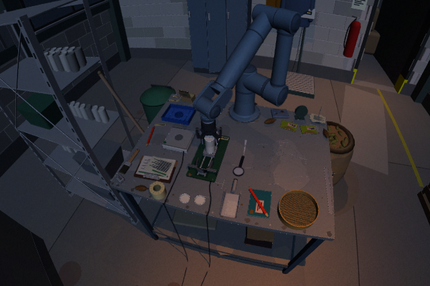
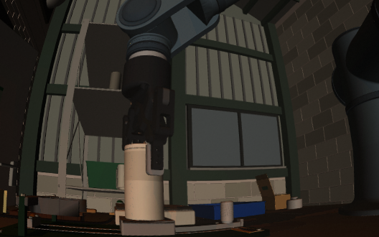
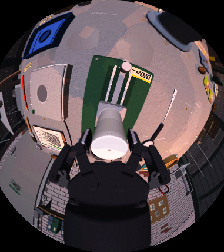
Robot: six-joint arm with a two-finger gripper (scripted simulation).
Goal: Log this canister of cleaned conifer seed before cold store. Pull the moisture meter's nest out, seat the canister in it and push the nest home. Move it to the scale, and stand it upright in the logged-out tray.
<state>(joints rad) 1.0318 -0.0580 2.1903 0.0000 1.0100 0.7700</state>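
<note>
The white seed canister (image 1: 209,144) (image 2: 144,181) (image 3: 108,134) stands upright in the grey nest (image 2: 148,225) of the moisture meter. The meter is a green plate (image 1: 208,159) (image 3: 114,88) with two rails on the table's left half. In the wrist camera the nest sits at the near end of the rails. My gripper (image 1: 208,136) (image 2: 145,152) (image 3: 108,141) is straight above the canister, around its top. It is open and holds nothing. The grey scale (image 1: 178,139) (image 3: 47,92) lies left of the meter. The blue tray (image 1: 178,114) (image 3: 46,34) sits behind the scale.
Behind the table stand the arm's base (image 1: 245,109), blue lockers and a brick wall. A metal shelf rack (image 1: 52,102) stands to the left. A clipboard (image 1: 156,168), tape roll (image 1: 157,190), magnifier (image 1: 239,168), scoop (image 1: 230,203) and sieve (image 1: 298,208) lie along the front.
</note>
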